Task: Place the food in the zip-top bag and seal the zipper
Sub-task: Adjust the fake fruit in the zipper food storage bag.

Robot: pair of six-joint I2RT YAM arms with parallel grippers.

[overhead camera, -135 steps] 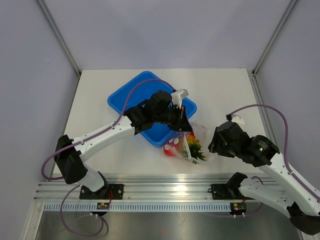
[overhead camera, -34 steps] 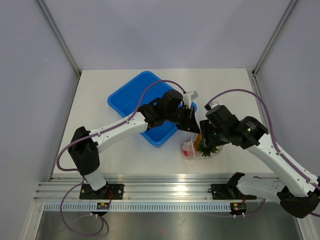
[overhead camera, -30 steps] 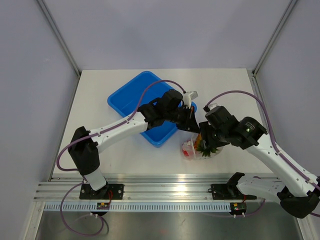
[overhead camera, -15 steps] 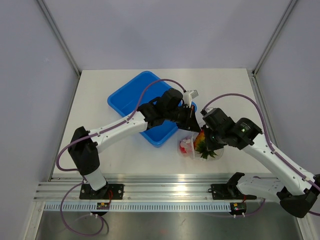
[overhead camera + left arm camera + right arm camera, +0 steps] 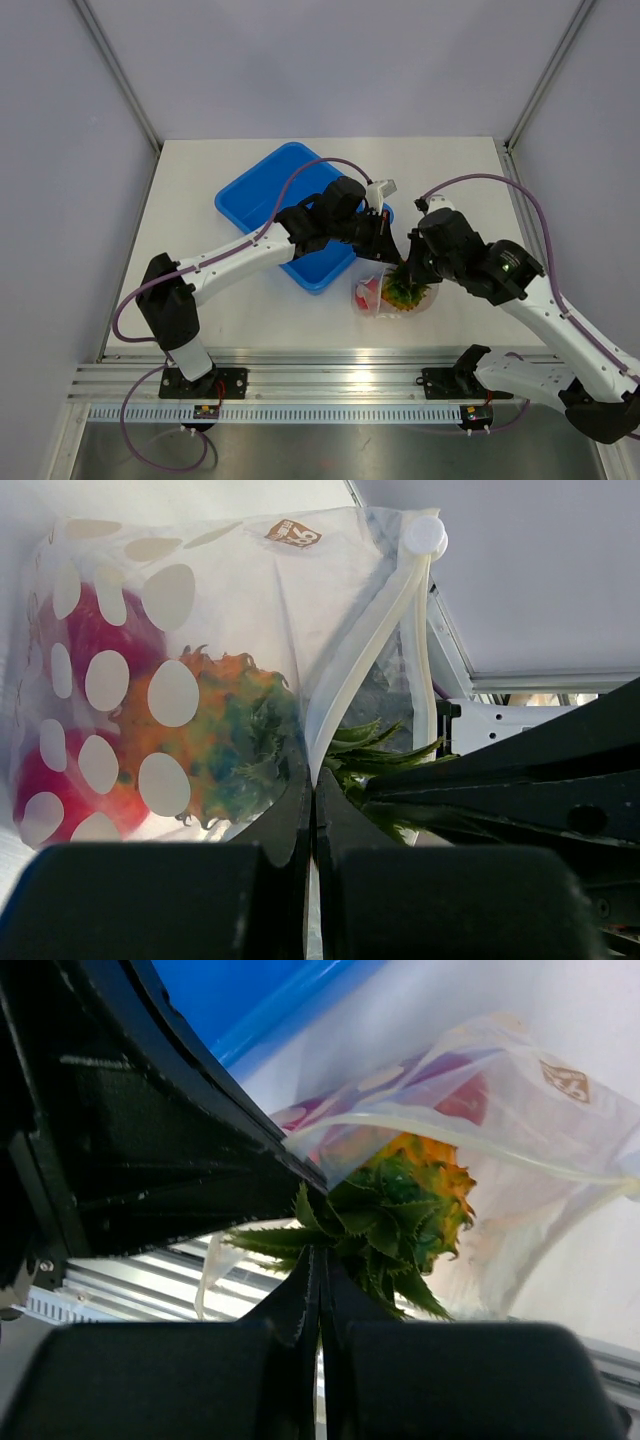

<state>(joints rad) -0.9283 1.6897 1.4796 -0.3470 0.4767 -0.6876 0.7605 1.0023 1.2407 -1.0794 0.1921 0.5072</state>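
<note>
Left wrist view: both red fruits [image 5: 88, 640] sit inside the zip-top bag [image 5: 250, 590], and the pineapple [image 5: 190, 745] body is in there beside them. Its green crown [image 5: 375, 750] pokes out through the mouth, so loading looks nearly done but not finished. Zipper [image 5: 365, 665] gapes in an open loop, sealing not started. Left to do, as I judge it: get the crown fully in, then press the strip shut along its length.

Left fingers [image 5: 292, 815] are pressed together, pinching the bag's mouth edge where the zipper strip comes down. Right fingers [image 5: 300, 1300] are also pressed together, seemingly nipping the crown leaves right at the mouth.

Top external: bag sits on the worktop [image 5: 200, 170] just beside the near corner of the blue tray [image 5: 250, 200]. Left arm stretches across over the tray, wrist angled down to the bag. Right arm reaches in from the right, elbow bent, wrist dipped to the same spot, so the two sets of fingers end up close together.
</note>
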